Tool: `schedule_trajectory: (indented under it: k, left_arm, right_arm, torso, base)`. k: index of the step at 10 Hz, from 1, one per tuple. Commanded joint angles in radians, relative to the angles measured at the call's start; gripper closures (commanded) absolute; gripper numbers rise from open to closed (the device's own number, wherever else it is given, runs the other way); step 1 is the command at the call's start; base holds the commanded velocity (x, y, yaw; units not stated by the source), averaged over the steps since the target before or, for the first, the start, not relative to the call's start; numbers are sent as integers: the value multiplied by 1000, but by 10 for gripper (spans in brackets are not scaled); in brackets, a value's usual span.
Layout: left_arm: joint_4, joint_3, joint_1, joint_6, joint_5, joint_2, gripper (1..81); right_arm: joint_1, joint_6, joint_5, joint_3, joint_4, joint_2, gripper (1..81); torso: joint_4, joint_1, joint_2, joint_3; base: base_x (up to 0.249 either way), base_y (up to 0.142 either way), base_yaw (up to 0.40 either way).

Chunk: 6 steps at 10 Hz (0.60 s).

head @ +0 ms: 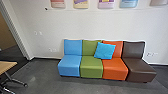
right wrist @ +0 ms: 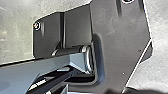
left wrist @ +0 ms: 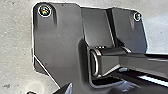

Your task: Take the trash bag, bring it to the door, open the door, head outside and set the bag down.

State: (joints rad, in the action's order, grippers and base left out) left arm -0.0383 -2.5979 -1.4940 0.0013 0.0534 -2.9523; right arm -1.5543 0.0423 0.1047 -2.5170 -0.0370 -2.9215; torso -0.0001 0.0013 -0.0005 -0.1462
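smooth white wall [head: 50, 22] stands ahead. the trash bag is not in view; left gripper [left wrist: 48, 91], right gripper [right wrist: 100, 91]: closure cannot be told.

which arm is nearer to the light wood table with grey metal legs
Left, probably. The table is ahead on the robot's left. Both wrist views show the robot's dark plate, so the arms seem drawn in: left on the table's side, right on the far side.

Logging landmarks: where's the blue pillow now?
Head view, right of centre: the blue pillow leans on the seat backs where the green seat meets the orange one.
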Motion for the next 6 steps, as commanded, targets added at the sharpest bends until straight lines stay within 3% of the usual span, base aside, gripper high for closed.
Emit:
schedule_trajectory:
  k: [1, 4, 5, 6]
  left_arm:
    - [0, 43, 28, -3, -58, 54, 10]
    - [0, 186, 28, -3, -58, 142, 10]
    - [0, 214, 30, -3, -56, 163, 10]
    - [3, 237, 30, -6, -56, 183, 10]
  right_arm:
    - [30, 4, -92, 117, -11, 63, 10]
    - [38, 5, -94, 270, -11, 166, 10]
    - [44, 5, -97, 324, -11, 203, 10]
    - [50, 5, -109, 398, -11, 253, 10]
  torso:
    - [0, 0, 0, 0]
    - [0, 0, 0, 0]
    - [-22, 64, -100, 0]
    - [-43, 64, -100, -81]
  base:
    - [0, 0, 0]
    - [0, 0, 0]
    - [0, 0, 0]
    - [0, 0, 0]
